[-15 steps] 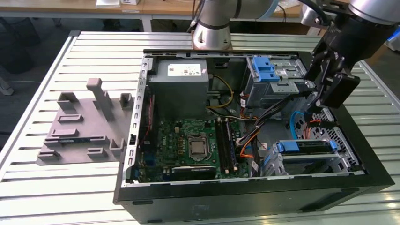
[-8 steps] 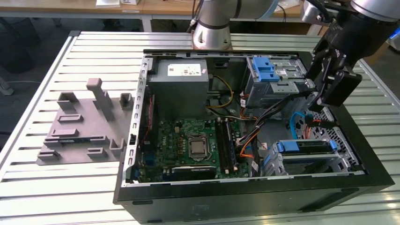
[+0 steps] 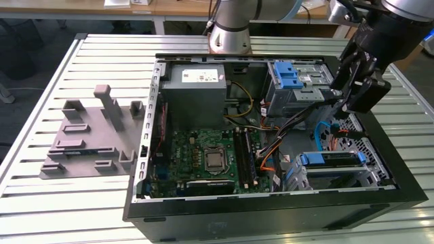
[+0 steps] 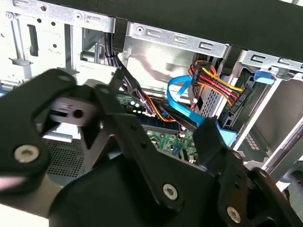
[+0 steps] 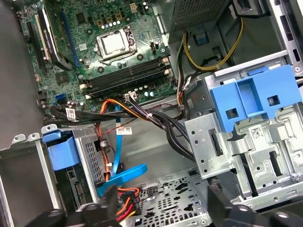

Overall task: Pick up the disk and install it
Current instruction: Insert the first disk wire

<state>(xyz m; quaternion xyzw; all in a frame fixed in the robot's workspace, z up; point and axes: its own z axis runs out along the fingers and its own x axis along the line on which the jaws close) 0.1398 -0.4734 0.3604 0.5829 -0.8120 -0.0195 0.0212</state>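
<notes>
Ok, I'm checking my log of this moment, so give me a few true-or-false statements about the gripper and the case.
1. The gripper is open and holds nothing. True.
2. The grey fixture lies on the exterior view's right of the computer case. False: it lies on the exterior view's left.
3. A cooler covers the processor. False: the processor is bare.
4. The gripper hangs over the computer case's part on the exterior view's right. True.
</notes>
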